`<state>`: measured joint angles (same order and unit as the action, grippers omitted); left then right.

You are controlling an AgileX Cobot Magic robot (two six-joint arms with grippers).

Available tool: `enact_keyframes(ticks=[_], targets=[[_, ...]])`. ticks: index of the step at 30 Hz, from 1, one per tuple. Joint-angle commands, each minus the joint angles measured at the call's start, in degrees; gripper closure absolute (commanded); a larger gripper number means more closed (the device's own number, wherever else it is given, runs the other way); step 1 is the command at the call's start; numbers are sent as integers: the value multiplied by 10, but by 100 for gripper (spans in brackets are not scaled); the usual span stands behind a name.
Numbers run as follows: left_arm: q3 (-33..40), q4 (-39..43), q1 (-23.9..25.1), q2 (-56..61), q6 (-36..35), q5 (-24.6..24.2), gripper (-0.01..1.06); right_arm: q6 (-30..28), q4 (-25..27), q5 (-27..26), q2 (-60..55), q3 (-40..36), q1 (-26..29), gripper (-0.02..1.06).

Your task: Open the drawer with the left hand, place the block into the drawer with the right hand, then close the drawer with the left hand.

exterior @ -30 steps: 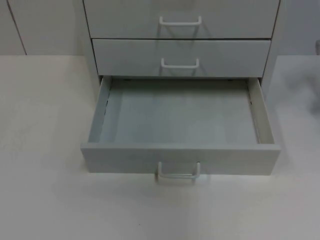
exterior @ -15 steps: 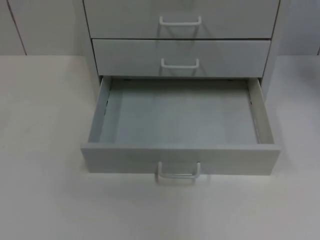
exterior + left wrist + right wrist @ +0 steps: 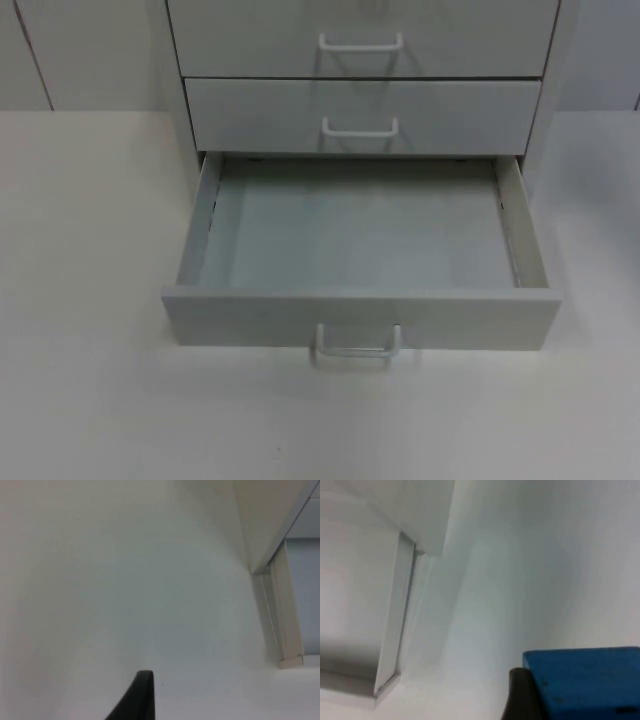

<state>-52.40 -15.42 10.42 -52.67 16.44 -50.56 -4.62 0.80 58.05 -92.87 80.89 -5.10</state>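
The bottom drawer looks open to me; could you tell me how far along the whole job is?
Opening is done: the bottom drawer stands pulled out and holds nothing. In hand: the blue block sits against the right gripper's fingertip, beside the cabinet. Left: placing the block inside, then closing. The left gripper waits over the table.

The drawer [image 3: 360, 318] is plain pale grey, its floor a slightly bluish grey, with a white handle [image 3: 357, 345]. The cabinet [image 3: 362, 110] is the same pale grey, its upper handles white. The bench [image 3: 90, 400] is plain white. The block [image 3: 587, 682] is solid bright blue; the fingers [image 3: 521, 696] are black.
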Motion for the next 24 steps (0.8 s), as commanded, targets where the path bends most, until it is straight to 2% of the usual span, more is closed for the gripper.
enact_keyframes(ticks=[1,2,6,9,11,15,16,21,24], targets=[[2,-6,0,4,-3,2,3,59,-39,-42,46,-69,-38,105],[2,-6,0,4,-3,2,3,59,-39,-42,46,-69,-38,105],[2,-6,0,4,-3,2,3,128,-83,-73,64,-134,-99,105],[2,-6,0,4,-3,-3,3,155,-98,-79,64,-145,-130,105],[2,-6,0,4,-3,-5,3,170,-108,-83,64,-145,-144,105],[2,-6,0,4,-3,-10,3,252,-164,-111,64,-145,-225,105],[2,-6,0,4,-3,-10,3,252,-164,-111,64,-145,-225,105],[2,-8,0,4,-3,-10,3,355,-220,-154,46,-145,-310,105],[2,-8,0,4,-3,-10,3,388,-237,-160,28,-141,-329,105]])
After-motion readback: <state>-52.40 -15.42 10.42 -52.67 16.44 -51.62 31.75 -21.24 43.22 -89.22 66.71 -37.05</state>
